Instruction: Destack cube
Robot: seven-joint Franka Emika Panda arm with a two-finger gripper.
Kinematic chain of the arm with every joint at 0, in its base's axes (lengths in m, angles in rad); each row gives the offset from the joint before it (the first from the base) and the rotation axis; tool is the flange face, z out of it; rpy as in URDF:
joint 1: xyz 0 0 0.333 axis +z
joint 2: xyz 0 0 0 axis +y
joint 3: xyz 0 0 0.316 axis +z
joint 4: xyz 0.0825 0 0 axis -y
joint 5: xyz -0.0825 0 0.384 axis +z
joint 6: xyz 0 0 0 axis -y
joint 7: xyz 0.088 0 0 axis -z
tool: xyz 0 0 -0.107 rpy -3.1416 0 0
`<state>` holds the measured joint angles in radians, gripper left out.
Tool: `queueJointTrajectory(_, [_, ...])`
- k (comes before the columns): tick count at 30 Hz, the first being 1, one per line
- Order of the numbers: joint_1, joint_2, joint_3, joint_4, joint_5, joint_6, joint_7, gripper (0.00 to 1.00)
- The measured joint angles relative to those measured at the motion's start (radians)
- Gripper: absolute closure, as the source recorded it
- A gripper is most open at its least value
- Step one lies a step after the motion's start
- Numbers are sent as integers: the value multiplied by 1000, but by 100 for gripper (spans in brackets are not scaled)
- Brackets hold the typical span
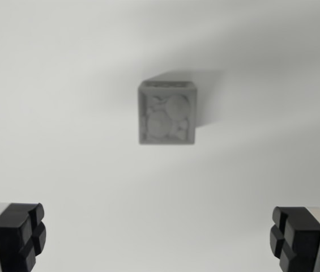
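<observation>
in the wrist view, the only one given, the gripper (160, 238) shows as two black-padded fingertips, one at the lower left corner (19, 232) and one at the lower right corner (295, 235), standing wide apart with nothing between them, so the jaws are spread and empty. the grey cube (167, 112) sits on the plain white surface (52, 141) in the upper middle of the frame, well apart from both pads and ahead of them, that is, toward the top of the picture. across the frame it lies almost on the midline between the pads, perhaps a shade toward the wrist view's right. its patterned face points at the camera and its edges run nearly square to the line joining the pads, so no real twist of the wrist looks needed. a soft shadow falls from it toward the wrist view's right. the picture is blurred, and i cannot tell whether this is one cube or a stack seen end-on from above. in my judgement the coming move turns on bringing the spread jaws forward until the cube lies between the pads, then going down onto the top block only.
</observation>
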<state>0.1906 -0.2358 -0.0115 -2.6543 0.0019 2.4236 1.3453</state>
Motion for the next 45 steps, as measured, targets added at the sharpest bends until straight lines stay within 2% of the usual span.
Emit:
queueJointTrajectory(12, [0,-88,0,51,0,-140,1,0])
queueJointTrajectory(21, [0,-129,0,88,0,-218,1,0])
queueJointTrajectory(33, [0,-155,0,119,0,-276,1,0])
queueJointTrajectory(45, [0,-157,0,124,0,-284,1,0])
